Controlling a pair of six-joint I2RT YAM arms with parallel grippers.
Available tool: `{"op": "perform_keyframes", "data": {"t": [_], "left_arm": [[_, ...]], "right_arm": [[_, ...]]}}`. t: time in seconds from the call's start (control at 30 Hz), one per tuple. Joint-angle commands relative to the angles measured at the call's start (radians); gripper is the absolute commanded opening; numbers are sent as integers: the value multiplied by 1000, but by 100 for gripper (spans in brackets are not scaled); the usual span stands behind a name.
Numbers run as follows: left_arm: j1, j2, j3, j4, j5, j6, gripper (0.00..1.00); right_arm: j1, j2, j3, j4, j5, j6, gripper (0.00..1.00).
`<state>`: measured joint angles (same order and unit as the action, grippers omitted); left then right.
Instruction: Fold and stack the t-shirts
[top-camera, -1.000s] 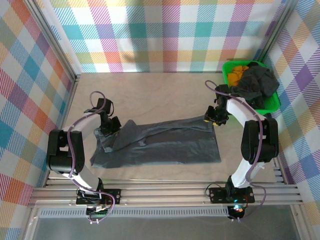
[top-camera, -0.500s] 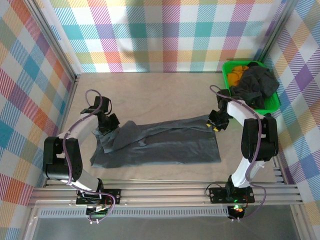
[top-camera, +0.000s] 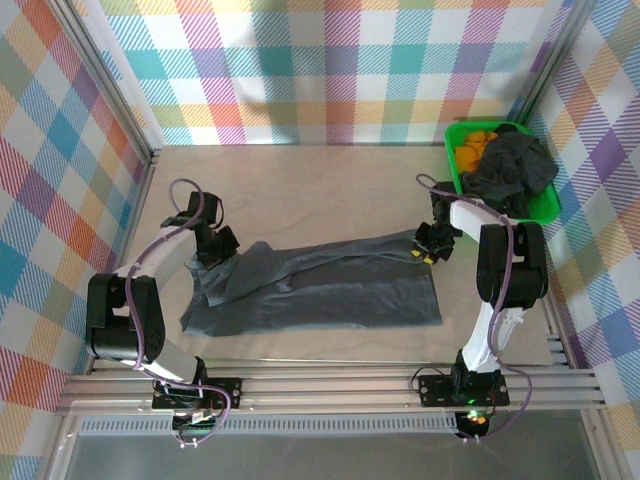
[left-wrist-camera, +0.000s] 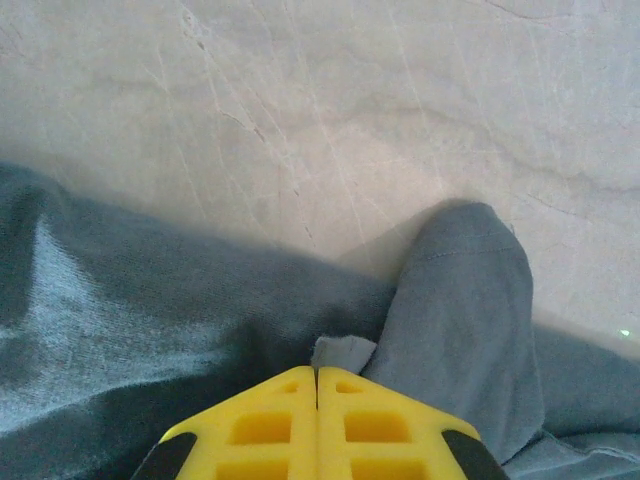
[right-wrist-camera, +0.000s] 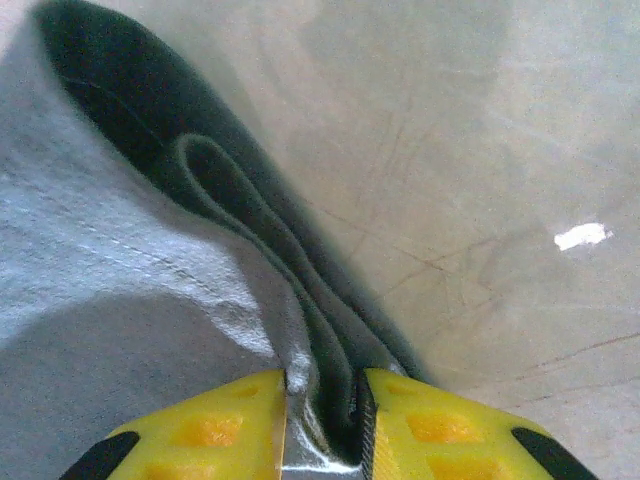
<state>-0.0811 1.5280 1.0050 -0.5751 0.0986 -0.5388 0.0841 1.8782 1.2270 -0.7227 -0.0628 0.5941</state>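
Observation:
One dark grey t-shirt (top-camera: 340, 290) lies spread flat across the middle of the table, with a folded band along its far edge. My left gripper (top-camera: 214, 258) sits at its far left corner. In the left wrist view that gripper (left-wrist-camera: 318, 372) is shut, with a small tab of the t-shirt (left-wrist-camera: 345, 352) pinched at its tips. My right gripper (top-camera: 428, 248) is at the far right corner. In the right wrist view it (right-wrist-camera: 322, 385) is closing on a thick folded edge of the t-shirt (right-wrist-camera: 330, 350) between the yellow fingers (right-wrist-camera: 220, 420).
A bright green bin (top-camera: 537, 207) at the back right holds a heap of more dark t-shirts (top-camera: 515, 168) and an orange cloth (top-camera: 475, 145). Bare table (top-camera: 330, 190) lies behind the spread shirt. Checked walls close off three sides.
The left arm's gripper rose slightly. The right gripper came down toward the table. The left gripper kept its hold on the shirt.

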Motion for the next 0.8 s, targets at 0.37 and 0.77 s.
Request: {"op": "perform_keyframes", "data": {"t": [0.37,0.77], "left_arm": [[-6,-18,111,-56,-20,-46,0],[14,251,569,-72,-46,-50,0]], "right_arm": [[-6,-15,99,-62,24,-53,0],[-9,110,478,-156,-40,-64,0]]}}
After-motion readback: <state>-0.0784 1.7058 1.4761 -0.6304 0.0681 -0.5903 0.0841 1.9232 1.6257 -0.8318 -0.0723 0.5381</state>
